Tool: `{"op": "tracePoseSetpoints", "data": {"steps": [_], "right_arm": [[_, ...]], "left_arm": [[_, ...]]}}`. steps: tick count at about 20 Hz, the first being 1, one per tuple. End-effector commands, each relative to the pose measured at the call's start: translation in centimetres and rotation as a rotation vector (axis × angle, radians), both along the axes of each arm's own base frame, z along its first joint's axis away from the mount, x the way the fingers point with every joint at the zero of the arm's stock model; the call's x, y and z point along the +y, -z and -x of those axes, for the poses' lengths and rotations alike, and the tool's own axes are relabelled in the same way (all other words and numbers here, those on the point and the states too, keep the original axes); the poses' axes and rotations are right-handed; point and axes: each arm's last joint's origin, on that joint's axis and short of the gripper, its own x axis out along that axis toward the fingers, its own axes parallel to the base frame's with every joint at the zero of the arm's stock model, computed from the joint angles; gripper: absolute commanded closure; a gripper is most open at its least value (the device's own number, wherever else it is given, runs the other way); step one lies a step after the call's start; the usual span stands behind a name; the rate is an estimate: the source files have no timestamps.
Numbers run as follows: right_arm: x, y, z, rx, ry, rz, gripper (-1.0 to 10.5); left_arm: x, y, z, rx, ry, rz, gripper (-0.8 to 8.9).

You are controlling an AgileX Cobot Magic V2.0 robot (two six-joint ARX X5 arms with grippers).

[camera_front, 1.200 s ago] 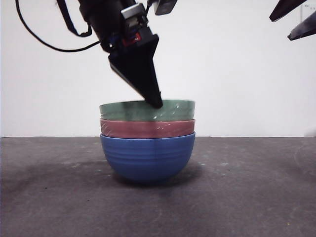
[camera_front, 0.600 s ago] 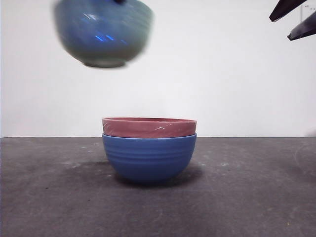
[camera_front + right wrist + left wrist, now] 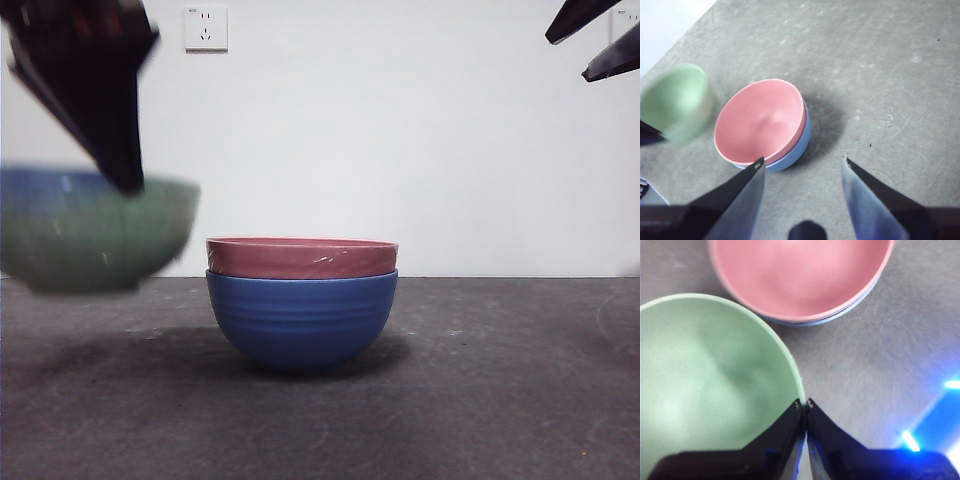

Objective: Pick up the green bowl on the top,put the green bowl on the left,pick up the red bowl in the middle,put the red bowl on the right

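My left gripper (image 3: 125, 180) is shut on the rim of the green bowl (image 3: 95, 235) and holds it low at the far left of the front view, blurred by motion, just above the table. In the left wrist view the jaws (image 3: 804, 405) pinch the green bowl's (image 3: 705, 385) rim. The red bowl (image 3: 302, 257) sits nested in the blue bowl (image 3: 302, 320) at the centre; it also shows in the left wrist view (image 3: 800, 275) and the right wrist view (image 3: 760, 120). My right gripper (image 3: 802, 165) is open and empty, high above them, seen at the front view's top right corner (image 3: 595, 40).
The dark grey table (image 3: 500, 400) stretches to both sides of the stack. A white wall with a power socket (image 3: 206, 28) stands behind.
The left gripper lifted the green bowl off the stack, carried it to the left and lowered it near the table. The red and blue bowls stay in place. The right arm has not moved.
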Motion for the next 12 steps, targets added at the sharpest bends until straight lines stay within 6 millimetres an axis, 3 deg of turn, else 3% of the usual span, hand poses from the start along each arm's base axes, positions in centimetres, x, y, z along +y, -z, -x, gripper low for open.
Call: {"op": "tracePoseSetpoints", "data": {"steps": [1, 5, 12], "right_arm": [[0.1, -0.1, 0.0, -0.007, -0.005, -0.003, 7.0], [0.1, -0.1, 0.0, -0.001, -0.001, -0.009, 7.0], [0.1, -0.1, 0.0, -0.001, -0.001, -0.01, 7.0]], "left_arm": [[-0.2, 2.8, -0.3, 0.009, -0.014, -0.005, 8.22], [-0.3, 5.3, -1.0, 0.026, -0.019, -0.007, 8.23], [-0.3, 5.7, -1.5, 0.025, -0.03, 0.01, 8.12]]}}
